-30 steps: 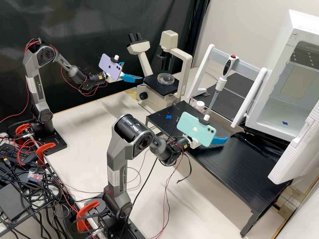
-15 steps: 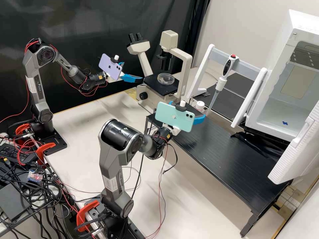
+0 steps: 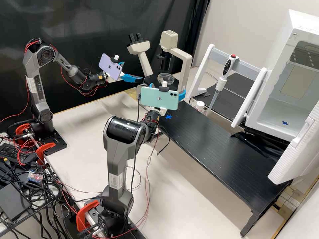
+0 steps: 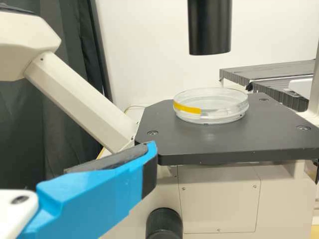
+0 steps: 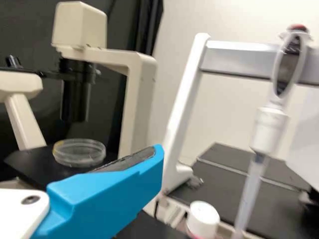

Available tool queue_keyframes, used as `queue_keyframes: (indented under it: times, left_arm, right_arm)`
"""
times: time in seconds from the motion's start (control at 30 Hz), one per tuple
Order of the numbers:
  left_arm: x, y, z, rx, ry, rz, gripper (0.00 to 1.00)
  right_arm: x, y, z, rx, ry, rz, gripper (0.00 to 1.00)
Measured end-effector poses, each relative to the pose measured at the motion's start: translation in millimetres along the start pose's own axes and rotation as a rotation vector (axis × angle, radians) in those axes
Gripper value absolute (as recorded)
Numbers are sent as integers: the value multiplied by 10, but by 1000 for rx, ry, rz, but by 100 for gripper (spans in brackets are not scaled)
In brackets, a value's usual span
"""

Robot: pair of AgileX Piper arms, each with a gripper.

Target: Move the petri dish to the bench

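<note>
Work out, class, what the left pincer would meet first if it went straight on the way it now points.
The left pincer would likely meet the black microscope stage first, or perhaps the petri dish on it; height and depth are unclear.

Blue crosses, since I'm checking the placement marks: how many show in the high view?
2: one blue cross on the raised black bench, another blue cross on the floor of the open white cabinet. More could be hidden.

Note the smooth, glossy, clear plastic of the petri dish (image 4: 227, 110). Your microscope stage (image 4: 224, 142) is smooth, matt black; your bench (image 3: 226, 156), grooved with a low sheen; the curtain (image 3: 89, 30), creased cloth; the cabinet door (image 3: 286, 167), ribbed, plastic-like.
</note>
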Motion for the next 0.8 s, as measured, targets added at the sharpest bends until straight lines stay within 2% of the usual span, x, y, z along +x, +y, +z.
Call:
queue_keyframes:
  times: [0.33, 0.53, 0.8]
  left_arm:
    - [0, 0, 0, 0, 0, 0, 100]
    - [0, 0, 0, 0, 0, 0, 100]
    - [0, 0, 0, 0, 0, 0, 100]
  right_arm:
    - [390, -283, -159, -34, 30, -76, 100]
    - [619, -441, -182, -30, 15, -133, 100]
    - [975, -529, -279, -38, 26, -156, 100]
